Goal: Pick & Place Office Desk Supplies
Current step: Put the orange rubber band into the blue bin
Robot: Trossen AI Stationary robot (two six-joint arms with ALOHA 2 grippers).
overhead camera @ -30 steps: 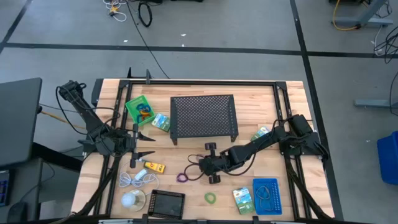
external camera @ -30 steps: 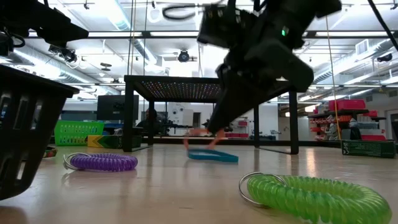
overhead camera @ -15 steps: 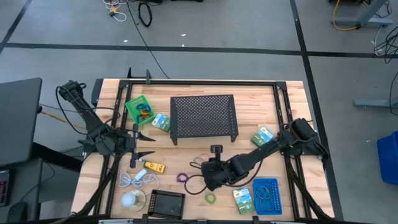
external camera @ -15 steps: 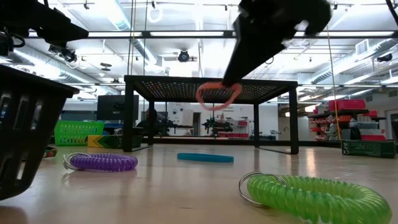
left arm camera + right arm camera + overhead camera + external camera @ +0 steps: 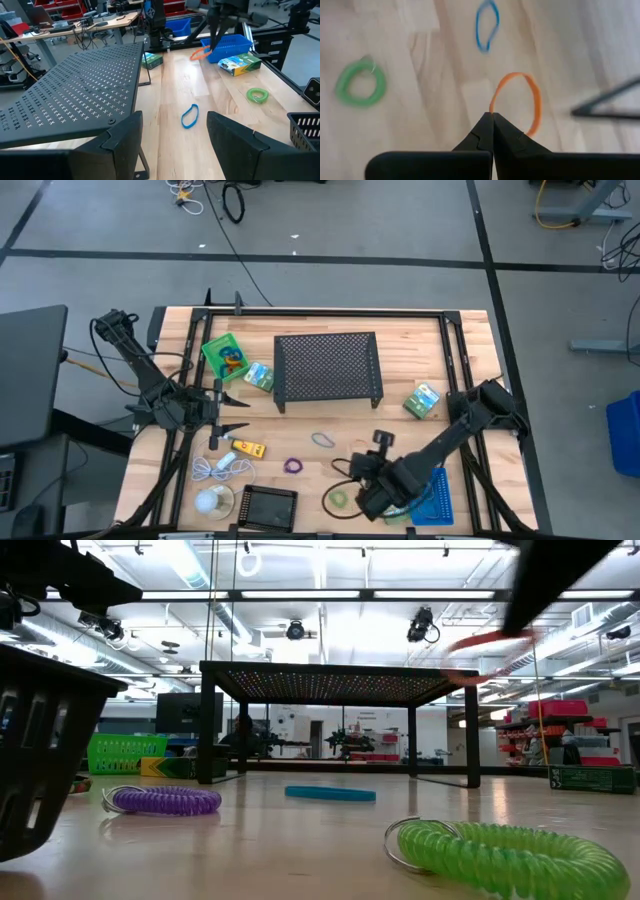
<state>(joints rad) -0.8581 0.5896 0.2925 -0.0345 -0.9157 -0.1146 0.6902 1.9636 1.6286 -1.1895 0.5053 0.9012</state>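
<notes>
My right gripper (image 5: 355, 472) is shut on an orange loop (image 5: 516, 102), high above the table's near middle; the loop also shows in the left wrist view (image 5: 200, 52) and the low view (image 5: 485, 645). On the table lie a blue loop (image 5: 322, 441), a purple coil loop (image 5: 293, 466) and a green coil loop (image 5: 340, 498). A blue tray (image 5: 430, 495) and a green-blue packet (image 5: 240, 64) lie by the right arm. My left gripper (image 5: 238, 413) is open and empty at the table's left. My right gripper pinches the orange loop's rim (image 5: 492, 109) between its two fingertips. The fingers slant down from the table's right. The loop stands out open beyond the fingertips, lifted clear of the table.
A black mesh stand (image 5: 328, 367) is at the far middle. A green tray (image 5: 222, 355) with loops, two packets (image 5: 259, 376) (image 5: 422, 398), a yellow block (image 5: 247, 448), a black tray (image 5: 267, 506), a white cable (image 5: 222, 470) and a white ball (image 5: 212, 500) lie around.
My right gripper has risen from the table with the orange loop and gone toward the near right, toward the blue tray. The orange loop is lifted clear now. The blue loop has stayed on the table.
</notes>
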